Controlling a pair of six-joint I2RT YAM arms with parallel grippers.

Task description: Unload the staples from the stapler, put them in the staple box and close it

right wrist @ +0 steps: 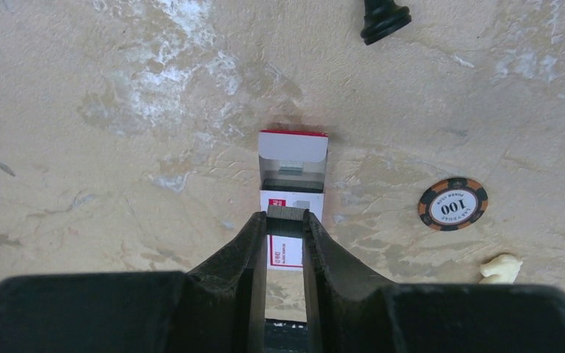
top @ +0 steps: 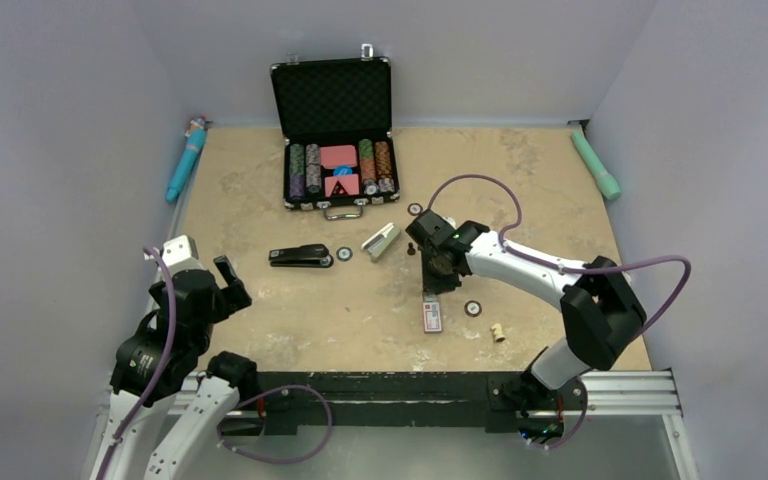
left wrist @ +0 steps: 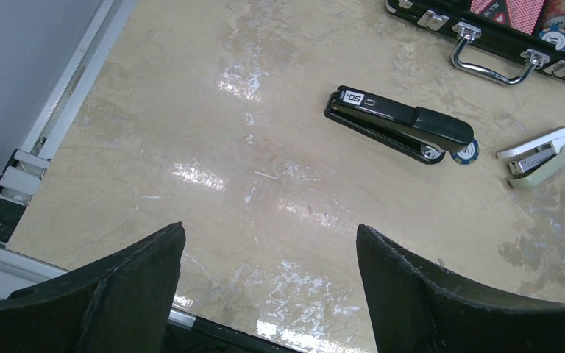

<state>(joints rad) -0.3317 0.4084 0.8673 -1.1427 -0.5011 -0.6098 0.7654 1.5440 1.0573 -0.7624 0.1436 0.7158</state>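
My right gripper [right wrist: 285,222] is shut on the staples [right wrist: 285,213], a short grey strip pinched between its fingertips. It hangs just above the small open box [right wrist: 292,158] with a red-and-white label, which lies on the table [top: 432,315]. A pale green stapler [top: 381,241] lies opened on the table left of the right gripper [top: 438,272]. A black stapler [left wrist: 401,123] lies closed further left [top: 300,257]. My left gripper [left wrist: 271,235] is open over bare table at the near left [top: 228,285], holding nothing.
An open black case [top: 335,130] of poker chips stands at the back. Loose chips [right wrist: 452,204], a black chess pawn [right wrist: 384,18] and a small white piece [right wrist: 502,268] lie around the box. A blue tube [top: 187,158] and a green one [top: 597,165] lie at the side walls.
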